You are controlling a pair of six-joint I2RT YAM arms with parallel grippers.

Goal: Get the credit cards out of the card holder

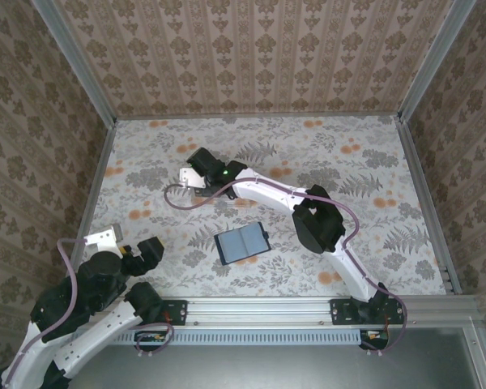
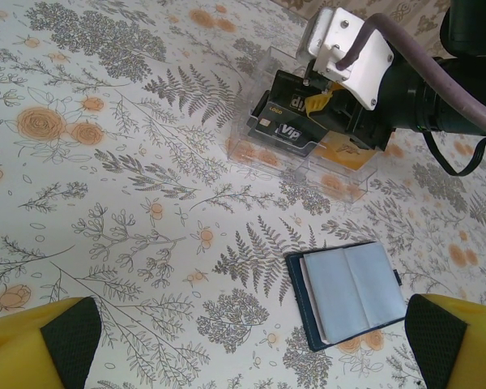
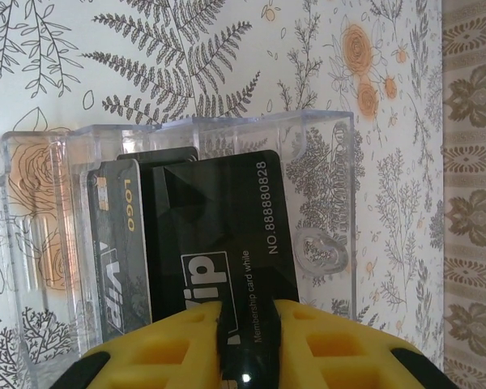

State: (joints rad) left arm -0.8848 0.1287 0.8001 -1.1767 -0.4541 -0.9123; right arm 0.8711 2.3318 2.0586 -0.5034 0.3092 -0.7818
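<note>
The card holder [image 1: 242,243] lies open and flat on the desk [image 1: 373,154], a little left of the middle and closer to the near edge than to the far one. Its greyish-blue inner panels face up inside a dark navy border. Both claws are apart from it.

The right arm [image 1: 267,193] stretches from the near right corner toward the left side of the desk. The right claw [image 3: 249,344] hangs over a clear box [image 2: 263,154], which sits left of the middle, farther from the near edge than the card holder and well apart from it. A black card [image 3: 227,235] printed with "VIP" and "Membership card" stands leaning in the box, one edge in the narrow gap between the yellow fingers [image 3: 162,352]. The jaws stand close together around that edge, but I cannot tell whether they pinch the card or merely flank it. Beside it in the same box stands a second card [image 3: 117,235] marked "LOGO", and a third card [image 3: 166,156] shows its dark top behind the two.

The left arm [image 1: 81,300] is folded at the near left corner. The left claw [image 2: 247,336] is spread wide open and grips nothing. It hangs above bare desk on the near left side of the card holder.
</note>
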